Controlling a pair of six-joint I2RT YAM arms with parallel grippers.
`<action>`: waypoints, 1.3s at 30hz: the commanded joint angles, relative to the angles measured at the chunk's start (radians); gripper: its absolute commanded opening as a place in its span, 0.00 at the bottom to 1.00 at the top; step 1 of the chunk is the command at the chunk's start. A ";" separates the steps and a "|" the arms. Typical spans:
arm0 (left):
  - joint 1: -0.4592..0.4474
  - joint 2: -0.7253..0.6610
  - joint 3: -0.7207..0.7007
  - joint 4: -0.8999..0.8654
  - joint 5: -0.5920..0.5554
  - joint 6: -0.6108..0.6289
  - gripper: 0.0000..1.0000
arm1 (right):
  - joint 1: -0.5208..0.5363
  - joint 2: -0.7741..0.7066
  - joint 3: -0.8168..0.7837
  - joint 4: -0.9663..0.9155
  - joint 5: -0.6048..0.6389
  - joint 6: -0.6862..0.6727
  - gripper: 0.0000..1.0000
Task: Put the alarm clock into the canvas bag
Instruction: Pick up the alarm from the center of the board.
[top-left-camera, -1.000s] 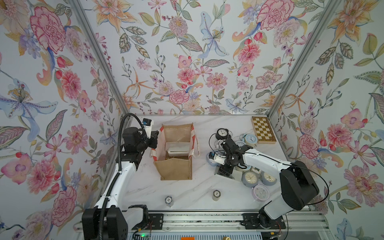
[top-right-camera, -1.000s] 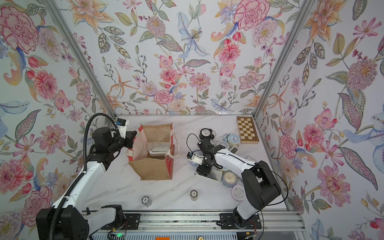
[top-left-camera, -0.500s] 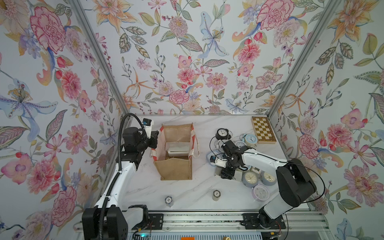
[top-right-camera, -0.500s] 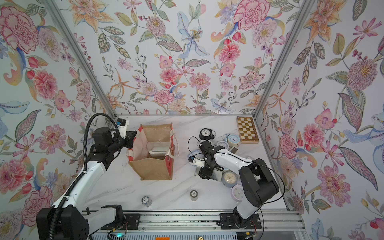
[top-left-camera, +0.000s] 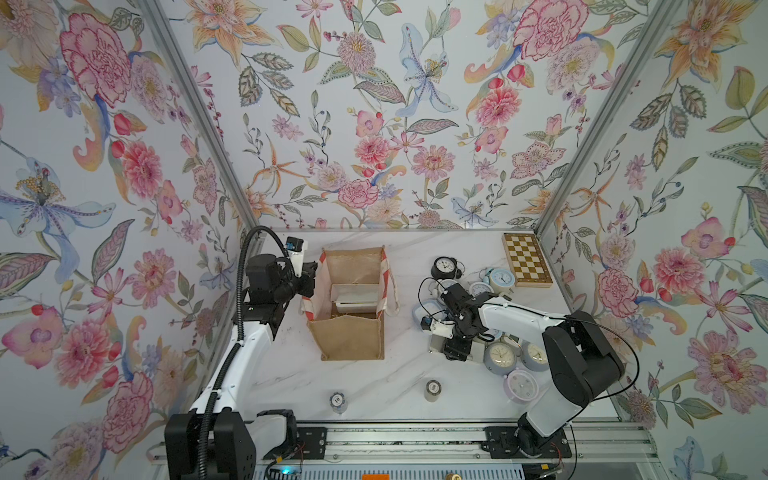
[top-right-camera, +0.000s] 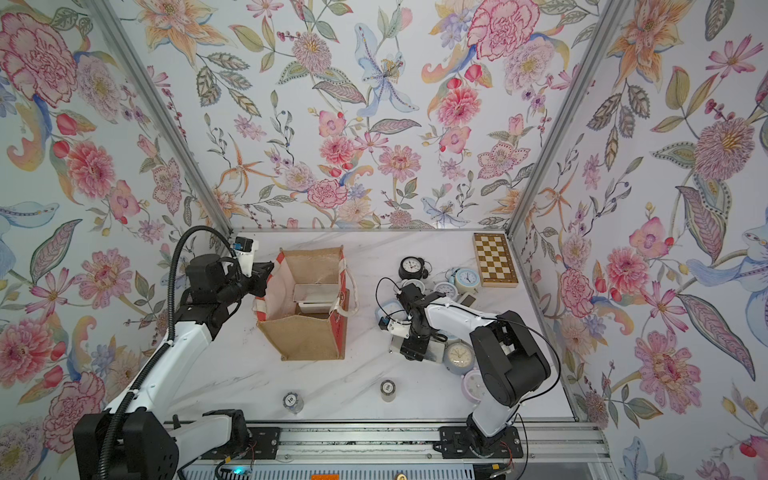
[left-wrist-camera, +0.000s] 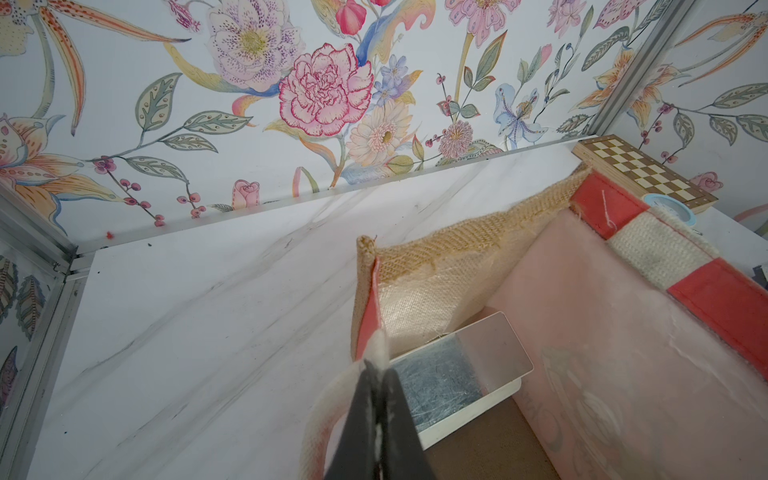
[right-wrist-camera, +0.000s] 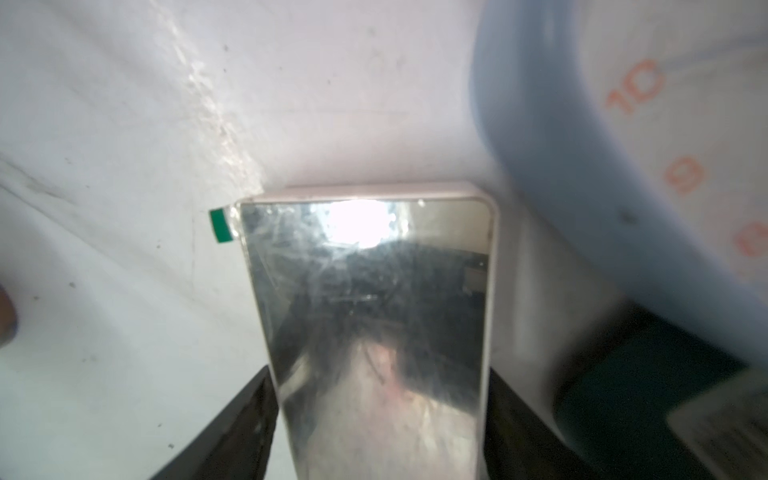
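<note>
The right fingers (right-wrist-camera: 232, 436) are closing in on both long sides of a flat, white-framed, rectangular mirror-faced alarm clock (right-wrist-camera: 374, 311), not yet gripping it across its width. It is resting on the white marble counter (top-left-camera: 291, 374). In both top views the right arm is bending down over it a little right of centre, leaving only the two ends of the clock (top-left-camera: 435, 344) showing. A pale blue round clock (right-wrist-camera: 561, 166) is lying just beside the mirror-faced one.

The left fingers (left-wrist-camera: 357, 424) are pinching shut on the whitish strap handle (left-wrist-camera: 376, 345) at the rim of the boxy tan burlap canvas bag (top-left-camera: 347, 340) with red-and-white striped trim. The bag is standing open at the centre of the top views, left of the clock under the right arm and apart from it. A second mirror-faced clock (top-left-camera: 357, 293) is lying inside, on the bag's floor.

Further out, a black round clock (top-left-camera: 445, 267) is sitting at the upper edge of the cluster of clocks. A wooden chessboard box (top-left-camera: 527, 259) is lying in the counter's upper right corner. Two small cylinders marked 10 (top-left-camera: 432, 390) are standing near the counter's lower edge.
</note>
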 joint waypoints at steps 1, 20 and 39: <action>0.005 0.008 0.007 0.000 0.002 0.014 0.05 | 0.010 0.015 -0.003 -0.026 0.013 -0.022 0.73; 0.005 0.003 0.006 -0.006 -0.003 0.019 0.05 | 0.016 0.006 -0.004 -0.025 -0.016 -0.023 0.57; 0.005 0.001 0.007 -0.007 -0.012 0.023 0.05 | 0.022 -0.129 0.019 -0.026 -0.164 0.007 0.50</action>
